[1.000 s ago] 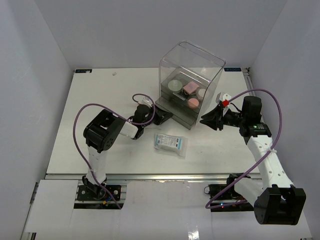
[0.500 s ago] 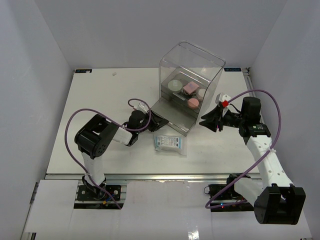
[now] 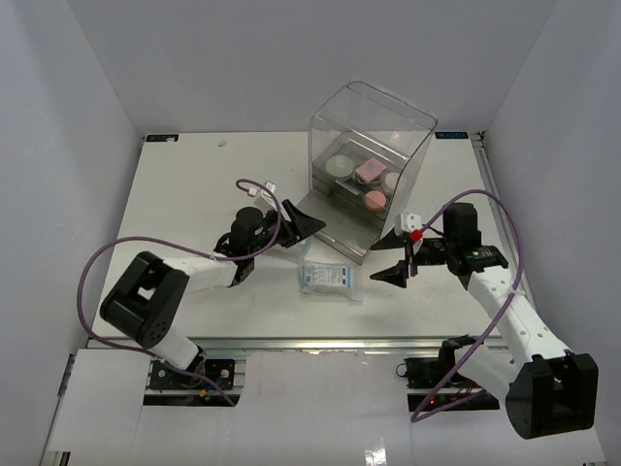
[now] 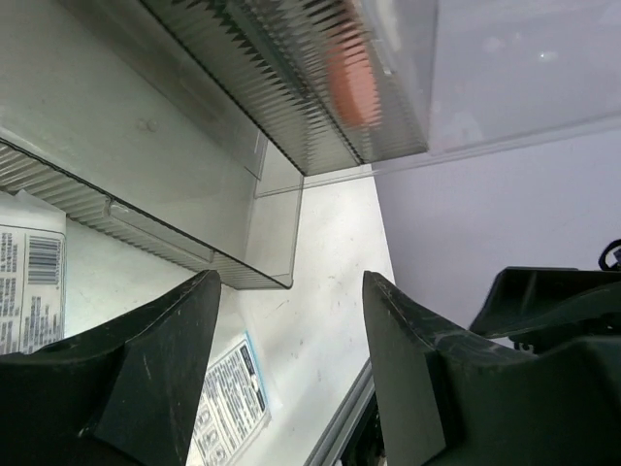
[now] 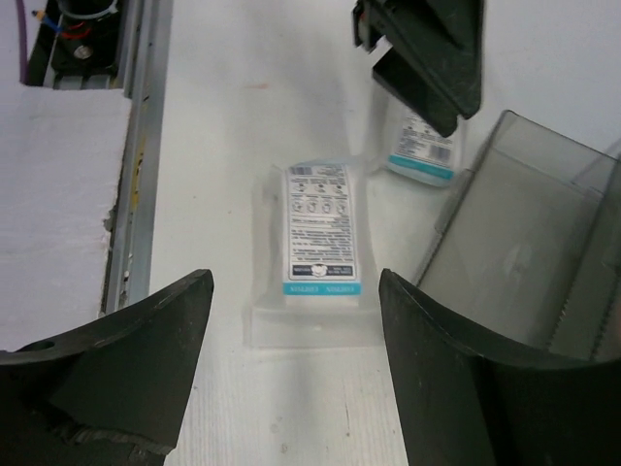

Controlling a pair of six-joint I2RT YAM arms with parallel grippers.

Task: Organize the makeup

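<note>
White tabletop [image 3: 194, 175] is carrying the clear box [image 3: 374, 112], whose grey drawer [image 3: 335, 231] is standing pulled out, ready for loading. Pink puffs [image 3: 369, 173] are sitting on the tray inside the box. Two sachets [image 3: 328, 279] are lying flat just in front of the drawer. I am holding my left gripper [image 3: 303, 221] wide and empty just beside the drawer's corner. I am aiming my right gripper [image 3: 391, 258], fingers spread wide with nothing between them, at the nearer sachet [image 5: 317, 233], which I judge the next pick

white table top [image 3: 184, 184], plain pale grey walls [image 3: 233, 58] on three sides, aluminium rail [image 3: 320, 343] along near edge, even diffuse light
</note>
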